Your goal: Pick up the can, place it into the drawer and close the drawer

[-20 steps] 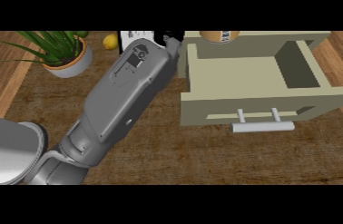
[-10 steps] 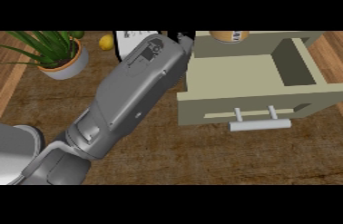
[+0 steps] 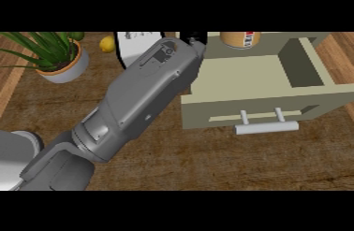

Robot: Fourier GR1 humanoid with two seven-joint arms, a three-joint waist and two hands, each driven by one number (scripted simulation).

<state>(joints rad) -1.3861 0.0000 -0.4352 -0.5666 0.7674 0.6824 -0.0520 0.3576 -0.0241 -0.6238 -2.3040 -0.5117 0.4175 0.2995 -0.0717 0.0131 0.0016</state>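
Left hand mostly hidden behind forearm; fingers hold the can. Can is held above the back of the open drawer.

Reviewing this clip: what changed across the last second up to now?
The grey forearm swung rightward toward the open drawer, its black hand now at the drawer's back-left corner holding the can. Nothing was grasped or released. Can moved right with the arm; drawer, potted plant and lemon look unmoved.
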